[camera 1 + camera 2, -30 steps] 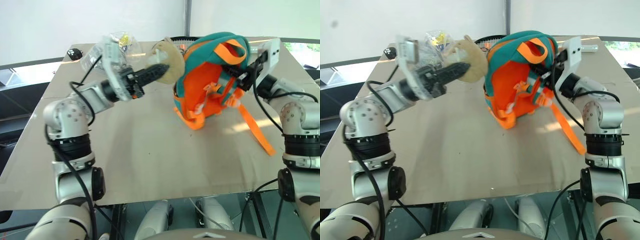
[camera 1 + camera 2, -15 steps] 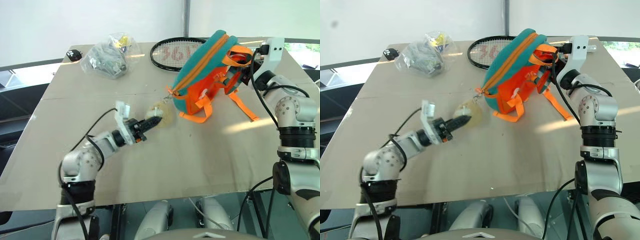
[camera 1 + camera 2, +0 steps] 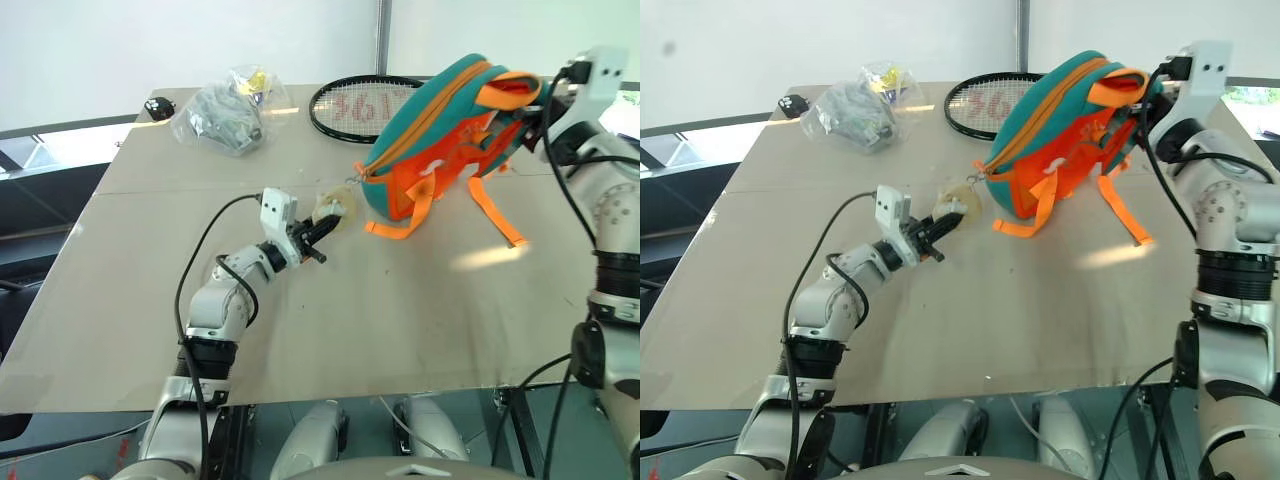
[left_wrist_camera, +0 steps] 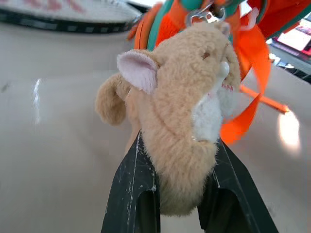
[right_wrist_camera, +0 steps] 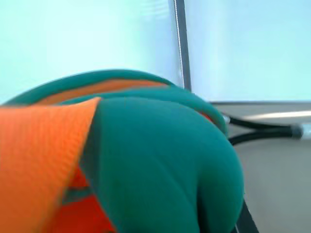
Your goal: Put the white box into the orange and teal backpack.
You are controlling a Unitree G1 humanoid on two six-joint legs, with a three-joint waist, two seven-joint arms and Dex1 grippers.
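Near the table's (image 3: 300,330) middle, a beige plush toy (image 4: 184,121) is pinched between the nearly closed fingers of the left gripper (image 3: 322,228). The toy is clipped to the orange and teal backpack (image 3: 450,130), which is held tilted above the table's far right part by the right gripper (image 3: 1150,100), clamped tight on its top. A racket (image 3: 370,100) and a clear plastic bag (image 3: 225,110) lie along the far edge.
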